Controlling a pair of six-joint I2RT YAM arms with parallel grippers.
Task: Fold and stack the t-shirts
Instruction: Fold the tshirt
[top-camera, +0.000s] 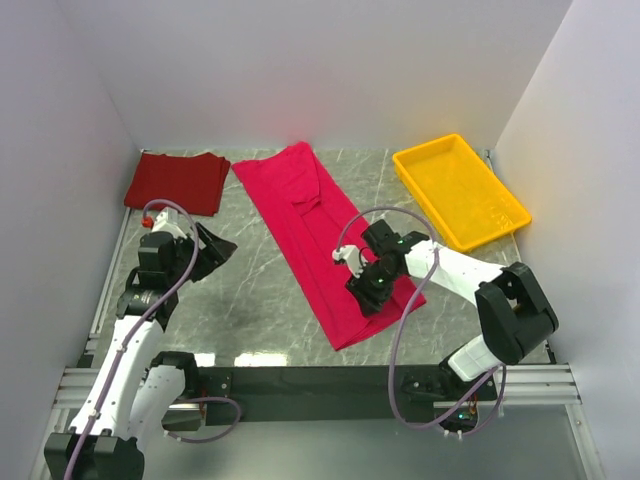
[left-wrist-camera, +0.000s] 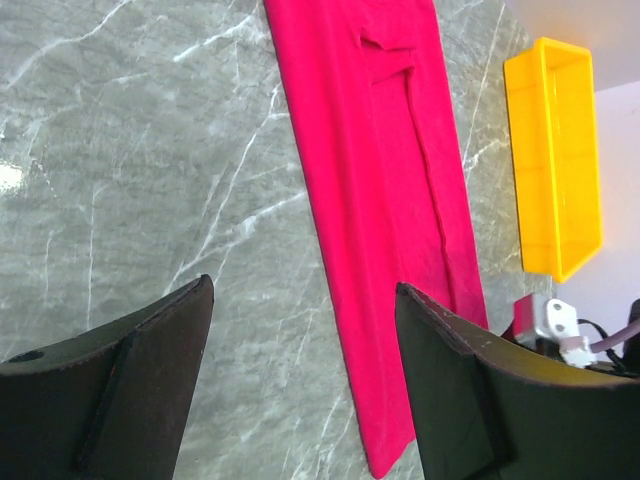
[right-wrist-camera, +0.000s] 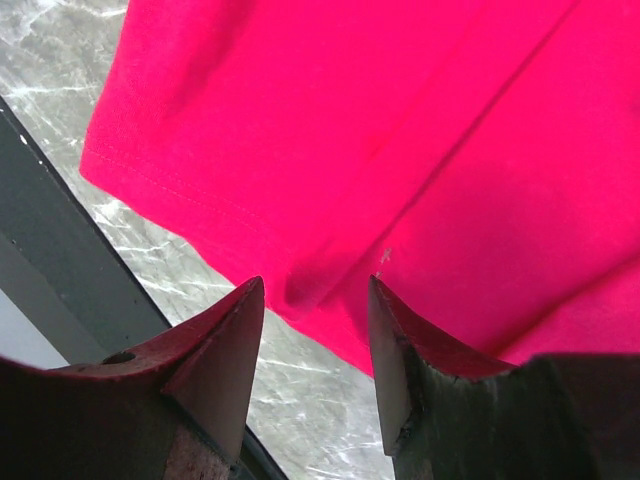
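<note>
**Right hand poised at the near hem of the crimson shirt**

I'm watching the crimson shirt (top-camera: 310, 230) lying on the surface (top-camera: 250, 290) as a long narrow strip. Its long axis is running diagonally, from the far middle down toward the near right. The maroon shirt (top-camera: 178, 182) is sitting folded in the far left corner, well apart from the strip. The tray (top-camera: 460, 190) is sitting at the far right.

My right hand (top-camera: 372, 290) is hovering over the near end of the strip. In the right wrist view its fingers (right-wrist-camera: 225, 350) are standing narrowly apart, and the hem is showing in the gap just past the tips. I'm seeing no cloth pinched between them, so I'm reading that hand as part open and holding nothing.

My left hand (top-camera: 212, 250) is hanging over bare surface to the left of the strip, near its middle but not touching it. Its fingers (left-wrist-camera: 150, 350) are spread wide and holding nothing.

I'm judging the next fold to be end over end along the long axis, bringing the near hem toward the far collar end. The right hand is by far the nearer one. For the left hand, the nearest hem corner is lying away to its right and nearer the bases, so it would need to cross over first.
</note>
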